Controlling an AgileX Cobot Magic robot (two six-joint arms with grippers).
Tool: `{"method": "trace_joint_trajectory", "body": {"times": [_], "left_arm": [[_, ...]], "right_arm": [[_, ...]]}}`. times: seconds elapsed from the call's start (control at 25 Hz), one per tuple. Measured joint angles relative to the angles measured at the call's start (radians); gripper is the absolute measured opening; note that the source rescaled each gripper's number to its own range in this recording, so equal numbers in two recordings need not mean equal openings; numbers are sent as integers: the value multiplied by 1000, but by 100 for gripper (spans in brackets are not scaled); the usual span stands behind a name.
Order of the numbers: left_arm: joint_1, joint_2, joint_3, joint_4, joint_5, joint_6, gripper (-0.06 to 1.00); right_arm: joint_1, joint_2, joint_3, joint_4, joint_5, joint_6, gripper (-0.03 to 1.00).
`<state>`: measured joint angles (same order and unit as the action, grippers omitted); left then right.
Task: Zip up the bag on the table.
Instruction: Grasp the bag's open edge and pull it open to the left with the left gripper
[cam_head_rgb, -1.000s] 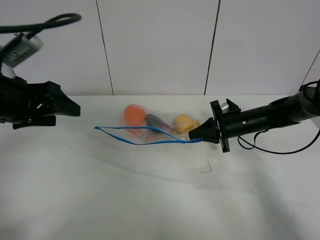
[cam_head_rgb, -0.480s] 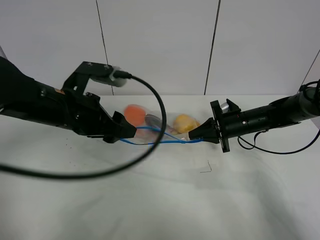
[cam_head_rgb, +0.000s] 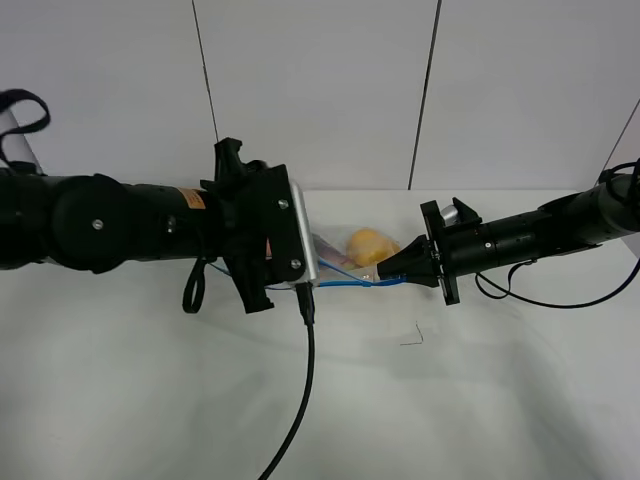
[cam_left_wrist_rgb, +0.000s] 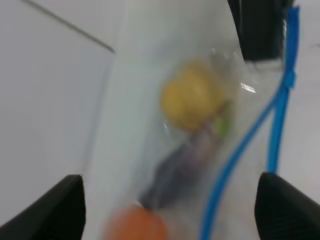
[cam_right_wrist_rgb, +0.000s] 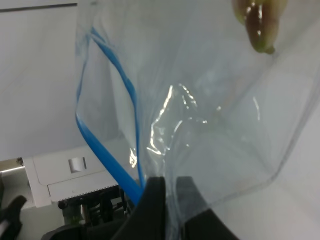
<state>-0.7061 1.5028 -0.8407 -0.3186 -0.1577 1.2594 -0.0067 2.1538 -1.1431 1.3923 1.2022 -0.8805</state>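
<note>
The bag (cam_head_rgb: 345, 262) lies on the white table (cam_head_rgb: 470, 400), clear plastic with a blue zipper strip (cam_head_rgb: 350, 283) along its near edge. A yellow fruit (cam_head_rgb: 367, 245) shows inside; in the left wrist view the bag (cam_left_wrist_rgb: 200, 125) also shows a purple and an orange fruit. My right gripper (cam_head_rgb: 388, 272) is shut on the bag's right end, pinching the plastic by the strip (cam_right_wrist_rgb: 107, 165) in the right wrist view (cam_right_wrist_rgb: 169, 192). My left gripper (cam_head_rgb: 290, 250) hovers over the bag's left part and hides it. Its fingers (cam_left_wrist_rgb: 55, 205) stand wide open with nothing gripped.
A black cable (cam_head_rgb: 308, 400) hangs from the left wrist camera and trails over the table toward the front edge. A small dark mark (cam_head_rgb: 411, 336) lies on the table below the right gripper. A panelled white wall (cam_head_rgb: 320, 90) stands behind.
My left arm has swung in from the far left to above the bag's left end, covering the orange fruit. The right gripper and the bag's right end have not moved.
</note>
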Motion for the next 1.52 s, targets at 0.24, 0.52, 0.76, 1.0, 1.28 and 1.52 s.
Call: {"method": "trace_joint_trajectory", "body": {"times": [0.24,0.52,0.76,1.0,1.28,1.52], "left_arm": [[-113,117,0,29,-247,147,100],[-178,192,0,30,-325,142,100],[-194,283,0,31,-406,131,100],[-194,376,-1,35,-525,89,99],[-194,475,-2,46,-626,49,97],[-194,494,-2,48,-713,52,91]], "right_arm": [[0,0,0,0,0,0,0],[0,0,0,0,0,0,0],[0,0,0,0,0,0,0],[0,0,0,-6,0,0,0],[0,0,0,-16,0,0,0],[0,0,0,-19,0,0,0]]}}
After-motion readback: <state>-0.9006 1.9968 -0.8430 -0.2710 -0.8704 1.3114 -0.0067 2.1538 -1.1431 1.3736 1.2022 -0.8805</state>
